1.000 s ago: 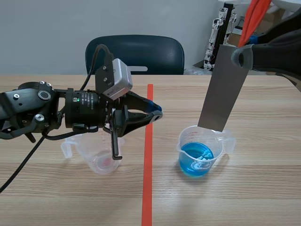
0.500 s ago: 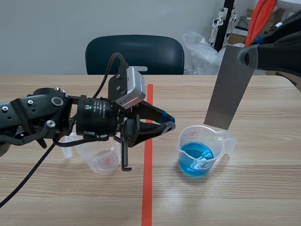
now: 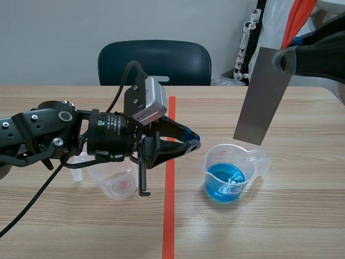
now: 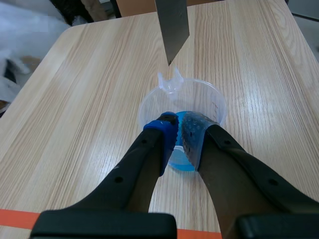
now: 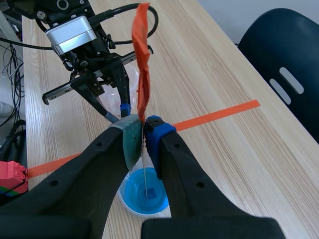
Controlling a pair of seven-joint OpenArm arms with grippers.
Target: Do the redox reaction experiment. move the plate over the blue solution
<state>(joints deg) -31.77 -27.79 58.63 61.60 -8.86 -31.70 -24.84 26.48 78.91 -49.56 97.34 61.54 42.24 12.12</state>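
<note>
A grey metal plate (image 3: 261,97) hangs tilted from my right gripper (image 3: 280,60), which is shut on its top end at the upper right. Its lower edge is just above the far rim of a clear beaker (image 3: 233,174) of blue solution. In the right wrist view the plate (image 5: 144,172) shows edge-on between my fingers, straight above the blue solution (image 5: 144,194), with an orange strip (image 5: 141,59) rising from the grip. My left gripper (image 3: 190,139) is shut on nothing, just left of the beaker. In the left wrist view the beaker (image 4: 202,92) lies right ahead of my gripper (image 4: 178,130), under the plate (image 4: 172,25).
A second clear beaker (image 3: 116,181) with a pink residue stands under my left arm, left of the orange-red tape line. A dark chair (image 3: 153,62) stands behind the table's far edge. A red block (image 5: 12,174) lies at the table's end.
My left gripper has moved right, across the tape line toward the blue beaker. The plate has shifted slightly right, its lower edge staying over the beaker.
</note>
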